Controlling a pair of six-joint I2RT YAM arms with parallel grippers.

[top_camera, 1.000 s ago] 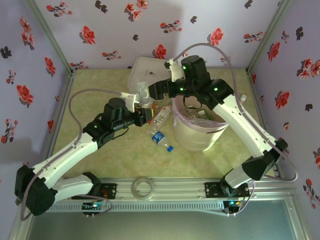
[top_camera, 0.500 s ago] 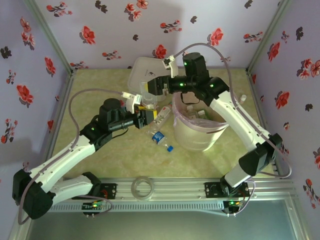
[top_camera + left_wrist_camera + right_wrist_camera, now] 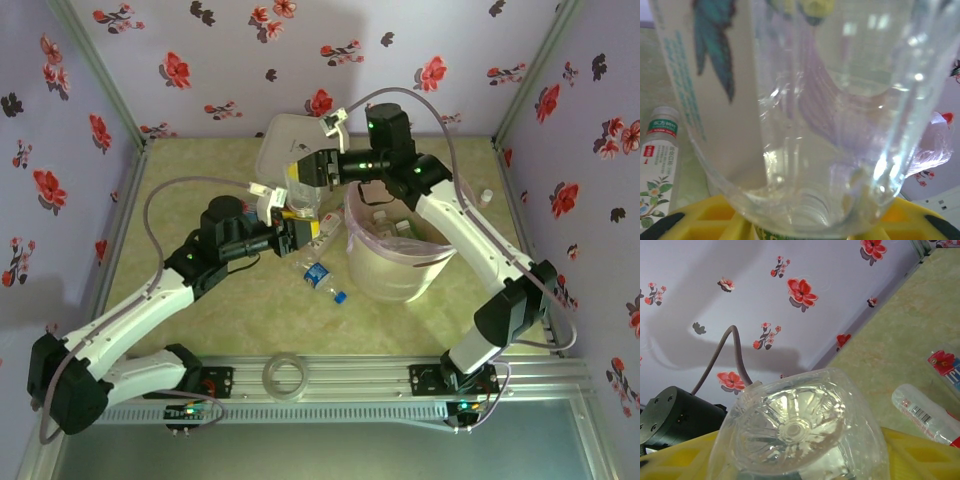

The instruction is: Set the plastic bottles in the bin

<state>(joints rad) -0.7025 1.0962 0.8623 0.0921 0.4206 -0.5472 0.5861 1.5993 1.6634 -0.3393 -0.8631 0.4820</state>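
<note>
- Both hands meet at one clear bottle (image 3: 830, 125), held up off the desk (image 3: 260, 320) just left of the bin (image 3: 400, 275).
- Left hand (image 3: 290, 228): clamped on the lower part of that bottle. In the left wrist view its yellow pads (image 3: 715, 215) sit either side of the clear wall.
- The label on the held bottle carries a teal bird figure.
- Right hand (image 3: 305, 172): comes in from the right. The bottle's ribbed base sits between its yellow fingers (image 3: 920, 450). I cannot tell whether they press on it or stand slightly off.
- Blue-capped bottle (image 3: 322, 278): lying on the desk in front of the hands, near the bin's left wall.
- White-labelled bottle (image 3: 325, 232): lying on the desk beside the bin's rim.
- Bin: upright, with a pink liner (image 3: 360, 240) draped over the rim. Pale items lie inside, too small to identify.
</note>
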